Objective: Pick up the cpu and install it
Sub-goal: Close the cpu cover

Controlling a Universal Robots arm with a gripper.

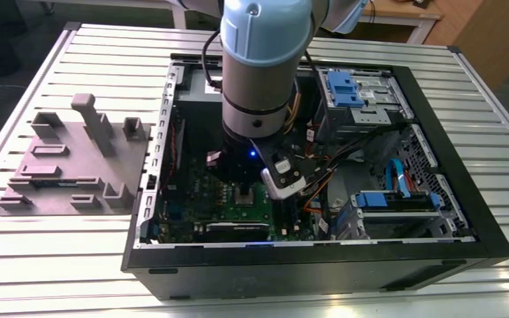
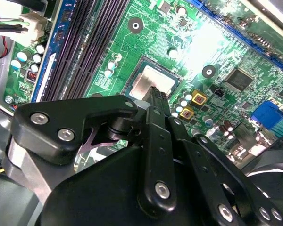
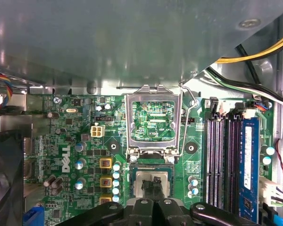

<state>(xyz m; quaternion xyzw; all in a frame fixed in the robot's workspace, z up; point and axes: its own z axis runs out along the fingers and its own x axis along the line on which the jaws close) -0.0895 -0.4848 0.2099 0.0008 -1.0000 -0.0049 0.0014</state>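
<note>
The jaws stand fully closed, their black tips directly over the cpu [image 3: 153,180], touching or just above its silver top; a firm grip cannot be confirmed. The gripper [image 2: 156,94] reaches in from the lower centre of both wrist views. The cpu [image 2: 152,84] lies flat in the socket on the green motherboard [image 3: 85,155]. The socket's metal load plate [image 3: 153,120] stands hinged open just beyond it. Black memory slots [image 3: 220,162] run beside the socket. In the exterior view, the arm [image 1: 259,79] descends into the open computer case [image 1: 466,218] resting on the slatted table [image 1: 51,265], with a grey fixture [image 1: 73,165] at centre left.
</note>
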